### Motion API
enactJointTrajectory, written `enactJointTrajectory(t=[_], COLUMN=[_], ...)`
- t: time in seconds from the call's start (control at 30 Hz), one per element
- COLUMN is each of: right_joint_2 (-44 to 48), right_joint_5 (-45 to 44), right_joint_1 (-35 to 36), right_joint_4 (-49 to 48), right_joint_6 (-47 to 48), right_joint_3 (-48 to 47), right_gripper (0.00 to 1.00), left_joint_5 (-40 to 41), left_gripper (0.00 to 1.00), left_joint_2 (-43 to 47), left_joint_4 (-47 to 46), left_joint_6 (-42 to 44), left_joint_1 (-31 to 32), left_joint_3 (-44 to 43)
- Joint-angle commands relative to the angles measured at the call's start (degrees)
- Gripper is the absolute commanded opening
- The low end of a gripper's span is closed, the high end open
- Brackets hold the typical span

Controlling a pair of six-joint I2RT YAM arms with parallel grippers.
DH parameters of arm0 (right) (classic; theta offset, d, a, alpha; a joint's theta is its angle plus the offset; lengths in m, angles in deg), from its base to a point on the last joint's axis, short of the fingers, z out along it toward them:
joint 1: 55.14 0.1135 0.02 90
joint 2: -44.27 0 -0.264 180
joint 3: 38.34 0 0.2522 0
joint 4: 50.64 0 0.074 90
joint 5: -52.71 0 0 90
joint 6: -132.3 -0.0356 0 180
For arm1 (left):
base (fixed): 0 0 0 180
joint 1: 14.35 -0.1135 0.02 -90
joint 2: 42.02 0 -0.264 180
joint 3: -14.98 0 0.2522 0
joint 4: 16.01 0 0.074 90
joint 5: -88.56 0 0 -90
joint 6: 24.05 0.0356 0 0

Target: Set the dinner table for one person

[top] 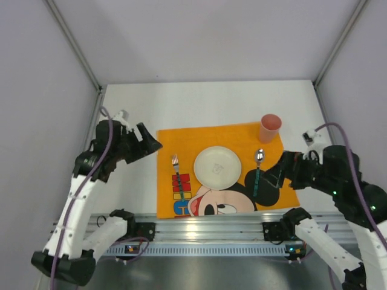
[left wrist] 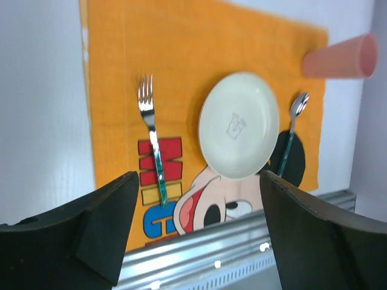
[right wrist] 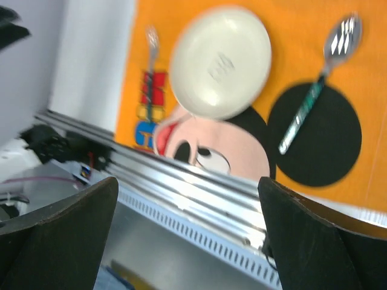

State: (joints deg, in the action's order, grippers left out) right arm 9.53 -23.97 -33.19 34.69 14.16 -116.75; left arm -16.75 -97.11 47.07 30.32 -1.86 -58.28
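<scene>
Left end effector (left wrist: 198, 187) and right end effector (right wrist: 187, 181) both gape empty above the counter (top: 211, 103), pink cup (top: 270, 127) standing upright.

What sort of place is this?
Probably a robot test booth: bare white walls, a white table with metal rails, and two robot arms flanking a Mickey Mouse cloth set for dinner.

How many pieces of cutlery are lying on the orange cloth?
2. The fork lies on the orange cloth left of the plate. The spoon lies right of the plate. The plate could hide something beneath it.
</scene>
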Motion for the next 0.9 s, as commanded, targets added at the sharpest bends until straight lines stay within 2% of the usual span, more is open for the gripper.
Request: enactJointTrajectory(t=[0.0,0.03,0.07,0.13,0.17,0.27,0.3,0.33,0.4,0.43,0.5,0.63,0.7,0.73,0.83,0.87], right_joint_2=[3.8,4.6,6.7,11.7,13.5,20.6,22.0,24.1,25.6,26.0,26.3,23.8,21.7,19.7,16.2,15.4], right_joint_5=[1.4,-0.6,-2.4,-8.0,-9.9,-11.7,-11.8,-12.4,-12.9,-12.7,-11.6,-11.0,-12.0,-12.7,-13.1,-13.1], right_joint_1=[-0.4,-0.4,-0.4,-0.5,-0.4,-0.3,-0.4,-0.4,-0.4,-0.4,-0.5,-0.5,-0.5,-0.4,-0.4,-0.4], right_joint_4=[-4.2,-4.6,-4.9,-6.1,-6.3,-7.8,-7.8,-7.6,-7.2,-7.3,-7.3,-8.2,-8.9,-9.2,-12.1,-14.3], right_joint_6=[2.3,1.8,-0.9,-5.4,-10.6,-17.6,-18.9,-20.0,-22.5,-23.0,-22.9,-18.4,-14.8,-14.0,-12.7,-12.7], right_joint_3=[-10.2,-11.4,-11.1,-7.5,-5.9,1.3,3.1,3.6,5.0,5.1,5.6,7.5,7.3,7.1,7.0,7.2], right_gripper=[1.0,1.0,1.0,1.0,1.0,1.0,1.0,1.0,1.0,1.0,1.0,1.0,1.0,1.0,1.0,1.0], left_joint_5=[13.3,15.2,20.8,24.7,26.5,32.6,38.4,40.1,39.0,36.3,36.1,33.5,31.5,30.9,25.1,21.2], left_gripper=[0.88,0.96,0.98,0.98,0.99,0.98,0.98,0.98,0.98,0.98,0.98,0.98,0.98,0.98,0.98,0.98], left_joint_2=[8.9,10.9,14.8,19.1,23.1,28.4,28.6,28.8,27.9,26.3,20.0,3.9,-1.4,-5.9,-13.5,-15.2], left_joint_4=[2.6,1.6,-1.3,-5.7,-9.9,-14.2,-15.9,-17.3,-23.6,-25.1,-31.7,-49.8,-56.8,-64.9,-77.4,-85.7], left_joint_6=[-0.8,-0.4,1.5,4.8,11.4,25.7,26.0,25.6,27.1,26.9,26.6,27.1,28.4,29.0,29.0,28.6], left_joint_1=[0.3,0.3,0.3,0.3,0.3,0.3,0.3,0.3,0.3,0.3,0.3,-0.4,-1.3,-2.8,-7.9,-9.1], left_joint_3=[-5.5,-5.4,-4.1,-1.4,2.1,10.3,12.4,16.3,20.4,20.0,22.5,26.4,28.1,30.7,36.6,38.0])
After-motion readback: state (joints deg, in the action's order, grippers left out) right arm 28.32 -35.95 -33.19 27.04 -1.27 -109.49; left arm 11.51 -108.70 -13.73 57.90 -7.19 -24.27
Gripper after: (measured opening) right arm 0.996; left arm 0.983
